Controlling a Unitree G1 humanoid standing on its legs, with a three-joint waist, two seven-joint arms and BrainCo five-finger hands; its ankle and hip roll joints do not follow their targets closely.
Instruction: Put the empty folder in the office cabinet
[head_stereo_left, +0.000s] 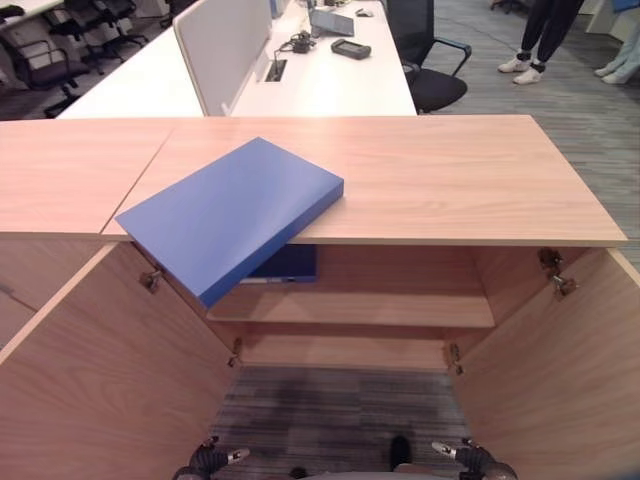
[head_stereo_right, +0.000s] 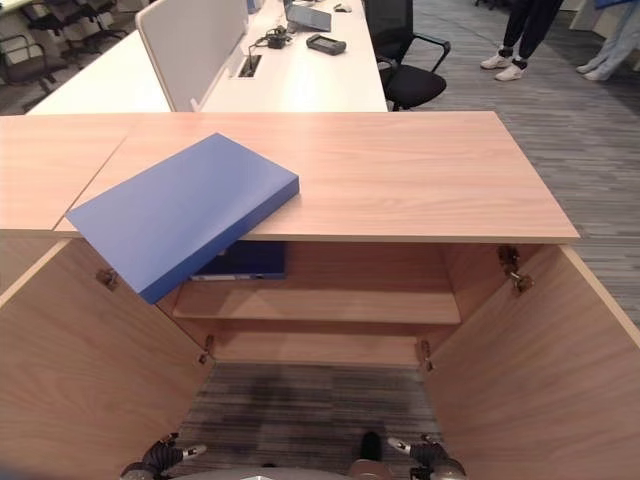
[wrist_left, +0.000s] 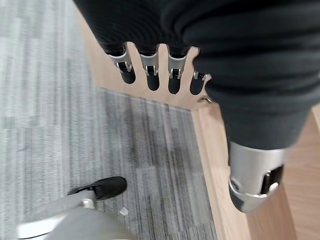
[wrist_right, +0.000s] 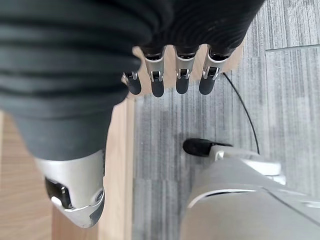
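the blue folder (head_stereo_left: 232, 215) lies flat on the wooden worktop (head_stereo_left: 440, 175) of the cabinet (head_stereo_left: 350, 300), well apart from both hands and held by neither. its long axis runs on a diagonal, from the far right corner on the worktop down to the near left. the near left end sticks out past the worktop's front edge and hangs over the open cabinet, above the left door (head_stereo_left: 110, 370).

the left hand (head_stereo_left: 212, 459) hangs low at the bottom of the head view, left of centre, over the grey carpet (head_stereo_left: 340, 410). in its wrist view its fingers (wrist_left: 152, 75) are straight and spread, with the thumb (wrist_left: 255, 182) apart, and it holds nothing. the right hand (head_stereo_left: 468, 458) hangs low on the right and is just as loose, its fingers (wrist_right: 182, 75) straight in its wrist view and empty.

both cabinet doors stand open; the right door (head_stereo_left: 570, 380) is cut off by the picture's edge. inside, a shelf (head_stereo_left: 360, 305) carries a second, dark blue thing (head_stereo_left: 287, 264), mostly hidden behind the folder's overhanging end, so i cannot tell what it is. in the head view each hand is cut off by the bottom edge, with little more than fingertips to see.

beyond the worktop stands a white desk (head_stereo_left: 330, 85) with a black chair (head_stereo_left: 425, 60) beside it, and a person's legs (head_stereo_left: 540, 40) at the far right.
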